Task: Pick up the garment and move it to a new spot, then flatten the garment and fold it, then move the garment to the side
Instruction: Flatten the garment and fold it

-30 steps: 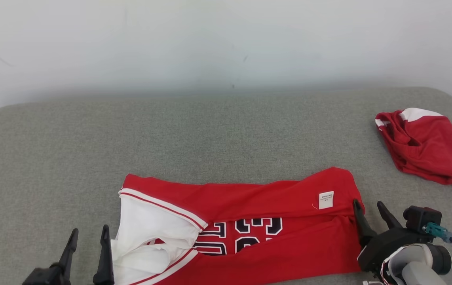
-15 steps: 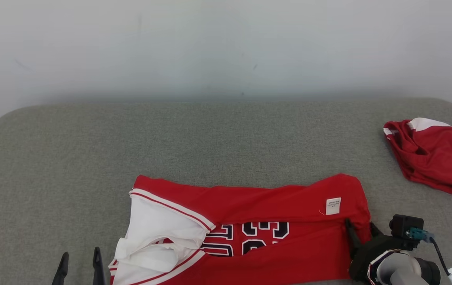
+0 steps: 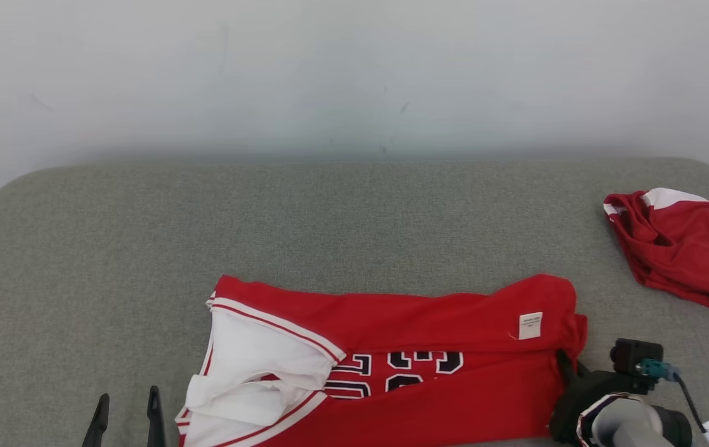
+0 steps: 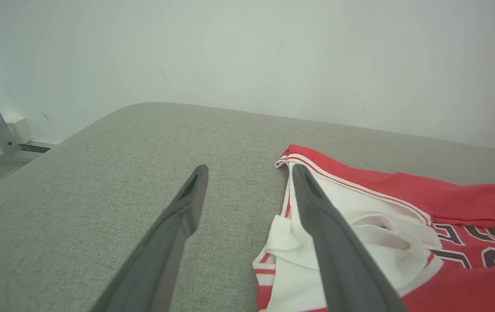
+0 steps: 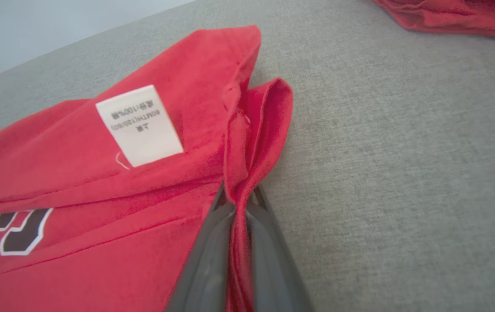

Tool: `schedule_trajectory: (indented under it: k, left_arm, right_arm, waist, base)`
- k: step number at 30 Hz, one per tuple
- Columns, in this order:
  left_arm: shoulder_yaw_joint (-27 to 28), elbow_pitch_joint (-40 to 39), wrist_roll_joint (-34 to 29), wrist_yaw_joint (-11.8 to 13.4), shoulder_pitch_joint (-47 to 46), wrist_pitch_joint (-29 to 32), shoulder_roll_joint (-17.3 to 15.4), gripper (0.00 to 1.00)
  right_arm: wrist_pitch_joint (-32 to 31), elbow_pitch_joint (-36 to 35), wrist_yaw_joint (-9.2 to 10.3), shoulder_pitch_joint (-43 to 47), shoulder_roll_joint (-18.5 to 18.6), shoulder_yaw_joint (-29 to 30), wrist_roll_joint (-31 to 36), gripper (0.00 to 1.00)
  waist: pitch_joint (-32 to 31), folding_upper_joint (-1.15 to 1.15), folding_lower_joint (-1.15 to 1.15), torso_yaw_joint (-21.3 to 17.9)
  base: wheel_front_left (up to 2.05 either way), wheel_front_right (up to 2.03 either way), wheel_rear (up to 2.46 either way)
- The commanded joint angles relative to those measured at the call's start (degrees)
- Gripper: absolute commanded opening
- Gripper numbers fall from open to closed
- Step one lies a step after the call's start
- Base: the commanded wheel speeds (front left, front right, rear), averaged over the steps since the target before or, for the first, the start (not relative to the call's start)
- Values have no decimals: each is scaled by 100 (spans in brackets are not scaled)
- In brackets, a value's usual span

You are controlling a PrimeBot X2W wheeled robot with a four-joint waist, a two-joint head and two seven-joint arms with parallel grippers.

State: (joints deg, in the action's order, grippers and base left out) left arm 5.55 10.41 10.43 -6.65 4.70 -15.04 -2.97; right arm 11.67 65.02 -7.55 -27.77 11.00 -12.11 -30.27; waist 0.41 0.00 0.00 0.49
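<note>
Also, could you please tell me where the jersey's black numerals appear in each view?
Head view: numerals, bottom centre.
Left wrist view: numerals, at the lower right edge.
Right wrist view: numerals, lower left.
Shared landmark: the red jersey around them.

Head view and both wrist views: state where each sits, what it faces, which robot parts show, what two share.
Head view: on the head, facing down at the red jersey; left gripper lower left, right gripper lower right.
Left wrist view: left wrist, along open jaws, jersey's white side beside them.
Right wrist view: right wrist, along jaws shut on the jersey's edge.
Shared: head and right wrist views show the white label.
</note>
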Motion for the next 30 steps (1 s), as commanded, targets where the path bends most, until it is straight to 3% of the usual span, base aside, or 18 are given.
schedule_trajectory:
  k: [1,7,12,18,30]
  left_arm:
    - [-13,-29,26,-26,83,-8,12,100]
    - [-65,-21,50,34,162,-8,12,100]
    - [-30,-4,42,51,227,-8,13,100]
    - [-6,-3,59,59,226,-8,12,100]
    - [-32,6,58,112,237,-8,11,100]
  right_arm:
    - [62,-31,13,75,145,-11,-64,0]
    - [253,-285,14,271,827,20,-245,0]
    - [304,-660,13,383,1067,41,-352,0]
    - [173,-1409,13,517,878,-50,-639,0]
    - [-1085,-4231,13,1114,50,-772,-1393,0]
  waist:
    - [-10,0,0,-16]
    - [-77,0,0,-67]
    - [-98,0,0,-134]
    - [-109,0,0,-169]
    - [-171,0,0,-70]
  base:
    - [0,0,0]
    - [0,0,0]
    - [0,0,0]
    - [0,0,0]
    - [0,0,0]
